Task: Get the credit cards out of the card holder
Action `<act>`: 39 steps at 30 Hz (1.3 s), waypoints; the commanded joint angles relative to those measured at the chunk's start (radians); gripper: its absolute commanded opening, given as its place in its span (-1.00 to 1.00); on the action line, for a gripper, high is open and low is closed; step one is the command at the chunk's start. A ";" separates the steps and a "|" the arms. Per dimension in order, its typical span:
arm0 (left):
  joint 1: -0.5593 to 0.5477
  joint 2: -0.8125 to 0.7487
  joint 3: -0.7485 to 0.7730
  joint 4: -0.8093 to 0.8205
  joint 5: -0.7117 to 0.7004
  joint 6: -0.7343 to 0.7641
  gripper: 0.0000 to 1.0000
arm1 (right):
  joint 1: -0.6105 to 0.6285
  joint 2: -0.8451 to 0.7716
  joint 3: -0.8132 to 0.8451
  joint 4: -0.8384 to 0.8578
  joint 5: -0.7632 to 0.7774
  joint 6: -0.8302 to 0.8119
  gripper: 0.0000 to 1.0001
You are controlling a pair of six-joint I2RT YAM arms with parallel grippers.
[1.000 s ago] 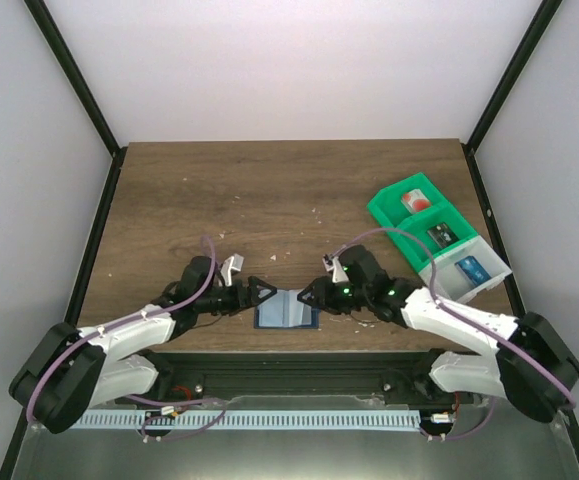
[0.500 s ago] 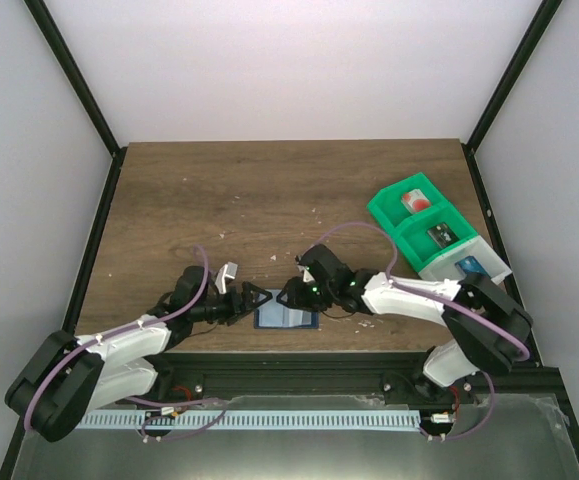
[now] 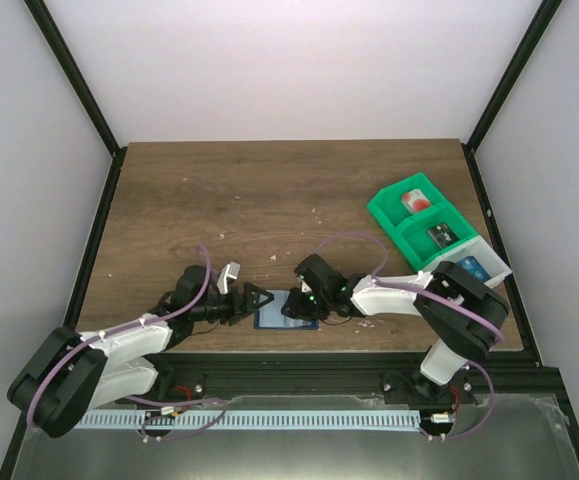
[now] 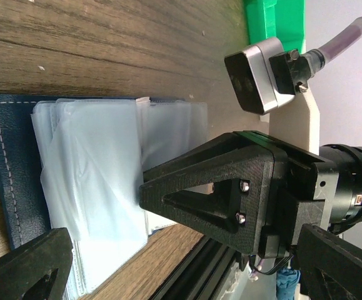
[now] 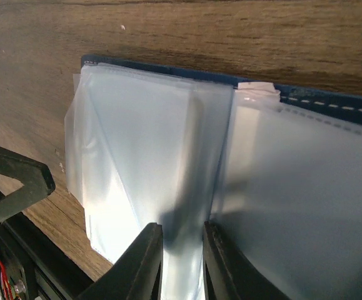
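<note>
The navy card holder (image 3: 272, 318) lies open near the table's front edge, its clear sleeves (image 5: 137, 144) fanned out and showing no card. It also shows in the left wrist view (image 4: 12, 162) and the right wrist view (image 5: 331, 103). My right gripper (image 3: 297, 305) (image 5: 182, 234) is down on the sleeves by the spine, jaws a narrow gap apart. Its finger (image 4: 212, 194) rests on a sleeve. My left gripper (image 3: 261, 302) (image 4: 181, 275) is wide open and empty at the holder's left edge. A red card (image 3: 416, 200), a dark grey card (image 3: 439, 236) and a blue card (image 3: 469, 268) lie in bins.
A green bin (image 3: 377, 212) and a white bin (image 3: 496, 262) stand joined at the right side of the table. Black frame posts run along both table sides. A metal rail lies just in front of the holder. Small crumbs dot the wood.
My right gripper has moved left from the holder's right edge onto its sleeves. My left gripper has shifted slightly nearer the holder's left edge. The holder has stayed in place.
</note>
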 commanded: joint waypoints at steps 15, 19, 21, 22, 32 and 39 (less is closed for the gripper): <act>0.001 0.130 0.046 0.120 0.055 0.025 1.00 | 0.013 0.037 -0.111 0.117 -0.005 0.010 -0.92; -0.002 0.138 0.057 0.074 0.032 0.053 1.00 | 0.013 0.041 -0.113 0.125 -0.007 0.010 -0.93; -0.002 0.141 0.070 0.034 0.024 0.073 1.00 | 0.013 0.043 -0.117 0.129 -0.011 0.012 -0.92; -0.002 0.140 0.078 0.016 0.020 0.084 1.00 | 0.012 0.044 -0.118 0.131 -0.014 0.013 -0.93; -0.003 0.095 0.094 -0.089 -0.029 0.131 1.00 | 0.013 0.047 -0.116 0.134 -0.017 0.012 -0.93; -0.011 0.126 0.079 -0.038 -0.009 0.113 1.00 | 0.013 0.046 -0.116 0.130 -0.018 0.016 -0.93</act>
